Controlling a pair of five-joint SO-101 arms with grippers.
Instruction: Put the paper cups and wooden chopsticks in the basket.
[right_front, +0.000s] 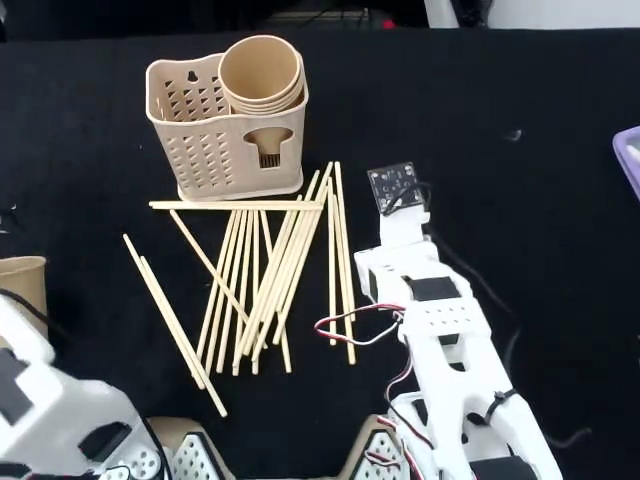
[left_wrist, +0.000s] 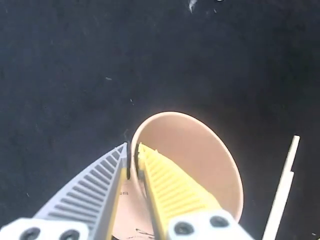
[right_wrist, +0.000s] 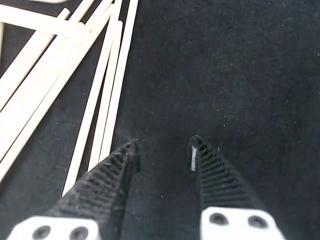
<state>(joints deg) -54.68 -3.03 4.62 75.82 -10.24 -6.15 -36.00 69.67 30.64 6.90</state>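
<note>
A beige slotted basket (right_front: 215, 150) stands at the back left of the black table, with a stack of paper cups (right_front: 262, 70) in its right compartment. Several wooden chopsticks (right_front: 265, 270) lie fanned out in front of it. My left gripper (left_wrist: 131, 147) is shut on the rim of another paper cup (left_wrist: 200, 150), yellow finger inside and grey finger outside. That cup (right_front: 20, 285) is at the table's left edge. My right gripper (right_wrist: 164, 145) is open just above bare cloth, beside the rightmost chopsticks (right_wrist: 100, 90). The right arm (right_front: 420, 290) stands right of the pile.
A purple object (right_front: 630, 160) pokes in at the right edge. Beige perforated pieces (right_front: 190, 455) sit at the front edge between the arm bases. Two chopsticks lie close to the held cup. Open black cloth stretches to the right of the basket.
</note>
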